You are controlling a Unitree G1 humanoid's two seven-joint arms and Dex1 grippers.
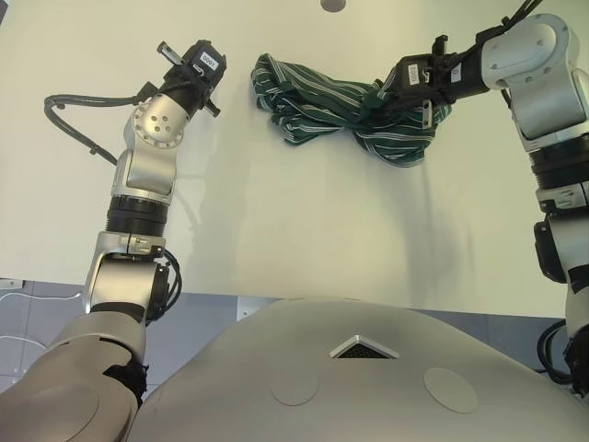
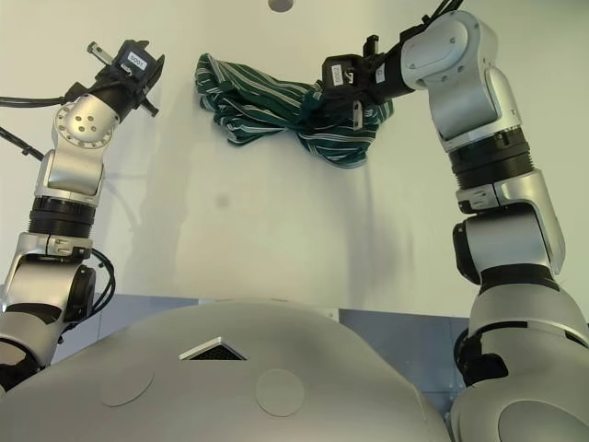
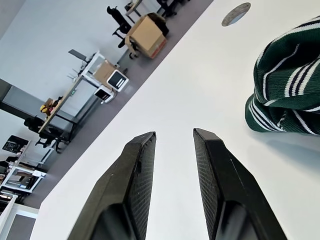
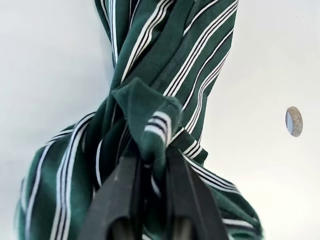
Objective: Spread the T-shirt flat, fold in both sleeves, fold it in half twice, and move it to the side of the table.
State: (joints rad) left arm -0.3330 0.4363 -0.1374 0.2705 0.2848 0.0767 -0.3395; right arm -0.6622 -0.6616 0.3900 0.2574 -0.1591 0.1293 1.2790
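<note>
Scanning from the near edge outward: bare white worktop [image 1: 304,221] first. Farther out on the left, left claw [image 3: 175,136] hovering low, jaws parted a little and holding nothing, just left of the T-shirt [image 1: 313,106] and not touching it. Level with it, in the far middle, the T-shirt itself, bunched into a twisted green-and-white rope, nowhere near flat. At its right end, right claw [image 4: 152,162] clamped tight on a small pinch of striped fabric. Beyond, at the far edge, a round hole through the worktop.

Judging this as the very start of spreading. Risks from here:
- Lifting by that thin pinch, likely to let the cloth slip out.
- Pulling from one end alone, likely to drag the whole bundle sideways or tighten the twist instead of opening it.
- Catching several layers with the left, likely to trap folds inside.
</note>
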